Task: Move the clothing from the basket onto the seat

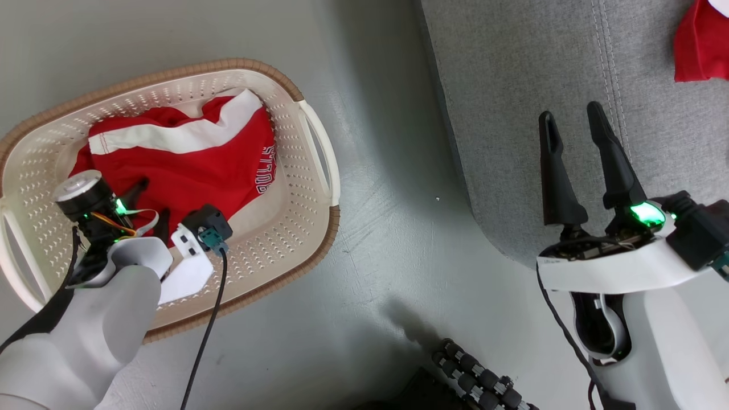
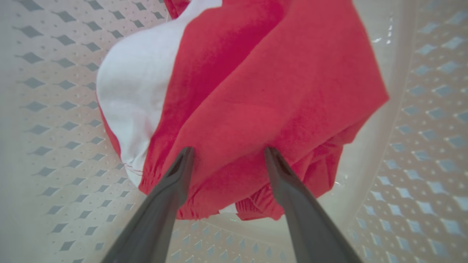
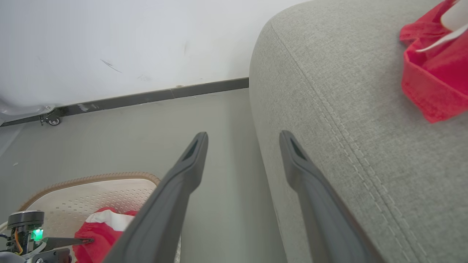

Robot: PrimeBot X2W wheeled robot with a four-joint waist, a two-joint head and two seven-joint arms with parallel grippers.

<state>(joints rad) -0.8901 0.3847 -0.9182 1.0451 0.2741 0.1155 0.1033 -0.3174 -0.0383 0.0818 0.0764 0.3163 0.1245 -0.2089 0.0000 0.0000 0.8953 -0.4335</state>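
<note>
Between the wide-spread jaws of the left gripper [image 2: 228, 151] bulges the clothing [image 2: 256, 91], both tips against it inside the basket [image 2: 55, 109], nothing pinched yet. The right gripper [image 1: 571, 114], jaws equally wide and empty, hangs over the seat [image 1: 501, 85] edge; another red garment [image 1: 700, 45] lies beyond its tips.

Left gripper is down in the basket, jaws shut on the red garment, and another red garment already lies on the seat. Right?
Not quite. The left wrist view shows the left gripper with its jaws wide open, tips against the red garment, not shut on it. The rest holds: it is down in the basket, and another red garment lies on the seat.
</note>
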